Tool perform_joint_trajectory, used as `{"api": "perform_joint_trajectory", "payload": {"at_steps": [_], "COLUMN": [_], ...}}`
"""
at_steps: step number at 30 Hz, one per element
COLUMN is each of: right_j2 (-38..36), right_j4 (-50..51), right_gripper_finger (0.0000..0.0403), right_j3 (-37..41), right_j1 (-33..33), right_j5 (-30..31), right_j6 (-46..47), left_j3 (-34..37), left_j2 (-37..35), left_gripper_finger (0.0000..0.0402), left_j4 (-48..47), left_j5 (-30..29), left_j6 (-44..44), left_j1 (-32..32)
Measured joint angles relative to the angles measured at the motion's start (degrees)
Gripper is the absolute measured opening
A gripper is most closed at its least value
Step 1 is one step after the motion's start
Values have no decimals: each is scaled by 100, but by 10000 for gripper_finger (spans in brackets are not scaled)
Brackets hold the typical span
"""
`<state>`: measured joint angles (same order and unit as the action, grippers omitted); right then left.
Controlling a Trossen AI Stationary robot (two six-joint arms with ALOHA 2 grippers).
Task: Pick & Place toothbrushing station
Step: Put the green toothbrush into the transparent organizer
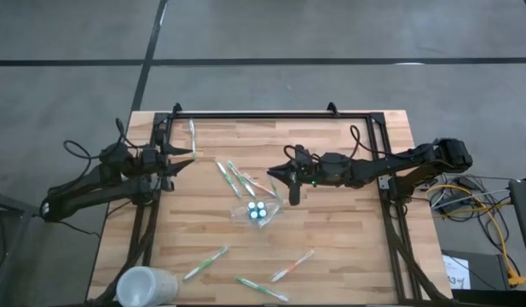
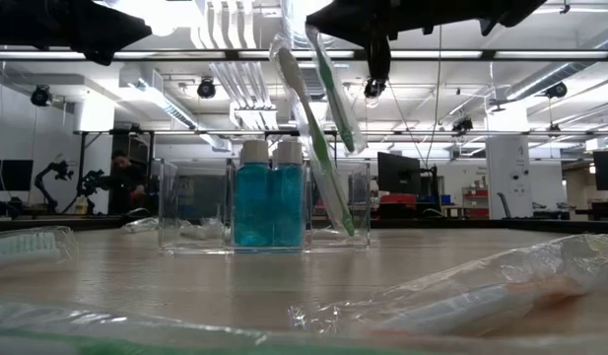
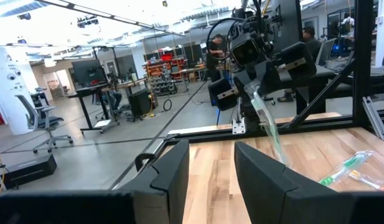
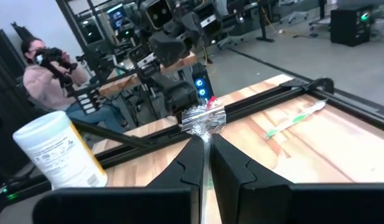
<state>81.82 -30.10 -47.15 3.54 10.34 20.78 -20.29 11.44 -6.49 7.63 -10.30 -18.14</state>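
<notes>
Wrapped toothbrushes [image 1: 205, 263] and a frosted cup [image 1: 147, 286] crowd the table's near edge; mid-table, the clear holder [image 1: 260, 211] carries blue tubes [image 2: 270, 205]. Just beyond, the right gripper [image 1: 288, 176] pinches a wrapped toothbrush [image 2: 333, 94] above it, while the left gripper [image 1: 184, 159] waits agape, empty, far left.

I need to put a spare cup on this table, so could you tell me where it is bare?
Bare wood lies near the right edge, between the right gripper and the orange toothbrush, and near the left edge, between the left gripper and the frosted cup. The middle, around the clear holder, is crowded with wrapped toothbrushes.
</notes>
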Motion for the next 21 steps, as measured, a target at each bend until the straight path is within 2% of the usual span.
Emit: {"api": "perform_joint_trajectory", "payload": {"at_steps": [11,16,21], "right_j2": [2,37,232], "right_j4": [-47,-52,-183], "right_gripper_finger": [13,13,13], "right_j3": [41,45,-163], "right_j1": [-3,9,8], "right_j5": [-27,-376,-568], "right_j6": [-162,-172,-575], "left_j3": [0,1,0], "left_j2": [0,0,0], "left_gripper_finger": [133,133,133], "left_j4": [-1,0,1], "left_j5": [1,0,1], "left_j6": [1,-1,0], "left_j1": [1,-1,0]}}
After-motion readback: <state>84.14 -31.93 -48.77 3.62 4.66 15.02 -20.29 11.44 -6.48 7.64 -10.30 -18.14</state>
